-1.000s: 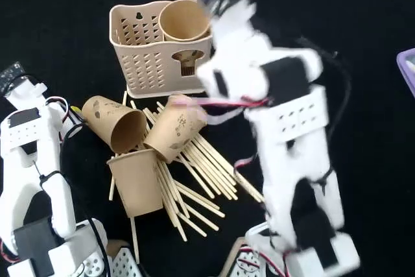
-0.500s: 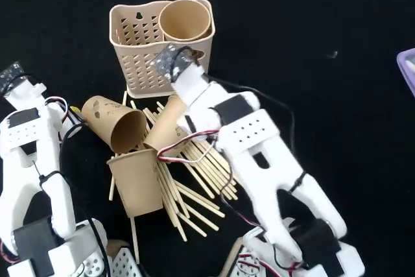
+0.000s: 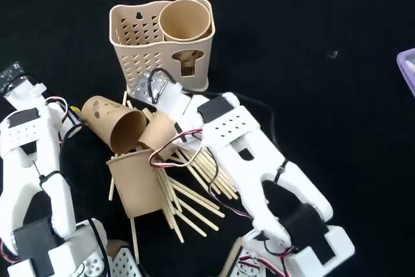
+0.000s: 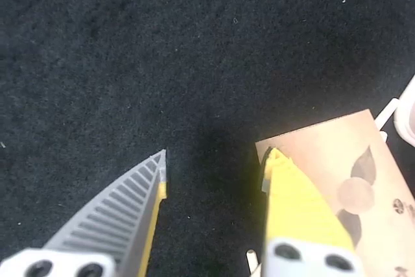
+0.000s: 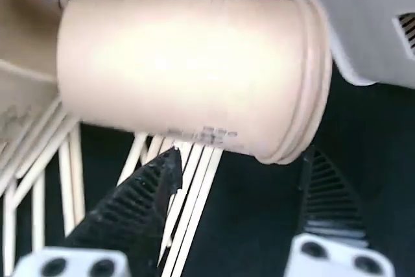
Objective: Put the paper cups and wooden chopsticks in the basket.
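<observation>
On the black table (image 3: 337, 128), the slotted basket (image 3: 139, 50) stands upright at the far side with one paper cup (image 3: 185, 21) already in it. The right arm (image 3: 246, 154) stretches over the pile just in front of the basket, while the left arm (image 3: 29, 160) sits off to the side. That makes the right arm the nearer one.

Its wrist view shows a plain cup (image 5: 188, 69) lying on its side on the wooden chopsticks (image 5: 194, 186), just beyond the right gripper (image 5: 243, 160). The jaws there are apart and hold nothing. The cup's long axis runs from one finger toward the other, with the rim end by one tip. A squeeze would therefore probably fall along the cup's length, not across it, so the wrist likely needs turning first.

The left gripper (image 4: 214, 160) also stands apart and holds nothing, with a leaf-printed cup (image 4: 350, 173) beside one finger.
</observation>
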`<state>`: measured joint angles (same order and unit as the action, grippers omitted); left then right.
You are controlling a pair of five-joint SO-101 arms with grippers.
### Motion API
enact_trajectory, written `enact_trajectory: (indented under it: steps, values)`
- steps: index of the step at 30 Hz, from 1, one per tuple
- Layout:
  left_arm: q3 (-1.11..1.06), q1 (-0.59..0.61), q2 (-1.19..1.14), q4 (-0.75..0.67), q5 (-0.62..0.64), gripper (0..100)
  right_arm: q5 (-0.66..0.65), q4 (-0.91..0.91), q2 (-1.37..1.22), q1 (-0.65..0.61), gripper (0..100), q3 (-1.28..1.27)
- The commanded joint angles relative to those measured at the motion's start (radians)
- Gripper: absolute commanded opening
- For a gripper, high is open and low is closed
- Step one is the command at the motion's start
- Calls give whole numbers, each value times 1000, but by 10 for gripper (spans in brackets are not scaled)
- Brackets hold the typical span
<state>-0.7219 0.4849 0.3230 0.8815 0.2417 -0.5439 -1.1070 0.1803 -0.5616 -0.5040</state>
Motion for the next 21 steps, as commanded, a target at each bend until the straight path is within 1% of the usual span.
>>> enact_trajectory:
  steps: [1, 5, 7, 9, 11, 13, 15, 18, 19, 21]
  values:
    - [21, 8, 11, -12, 5, 238, -2, -86, 38, -52, 281, 4]
    - [21, 10, 11, -14, 5, 238, 66, -199, 165, -146, 235, 1]
    - [21, 10, 11, -14, 5, 238, 98, -239, 252, -198, 234, -1]
    - [21, 10, 11, -14, 5, 238, 129, -247, 338, -222, 234, -1]
    - [21, 10, 11, -14, 5, 238, 164, -210, 407, -218, 234, -10]
    - [21, 10, 12, -14, 5, 238, 222, -124, 447, -170, 234, -64]
    - [21, 10, 12, -14, 5, 238, 308, -3, 449, -106, 241, -140]
    - [21, 10, 12, -14, 5, 238, 427, 152, 421, 0, 315, -243]
    - [21, 10, 12, -14, 5, 238, 457, 181, 407, 18, 337, -260]
    - [21, 10, 12, -14, 5, 238, 474, 195, 377, 17, 357, -266]
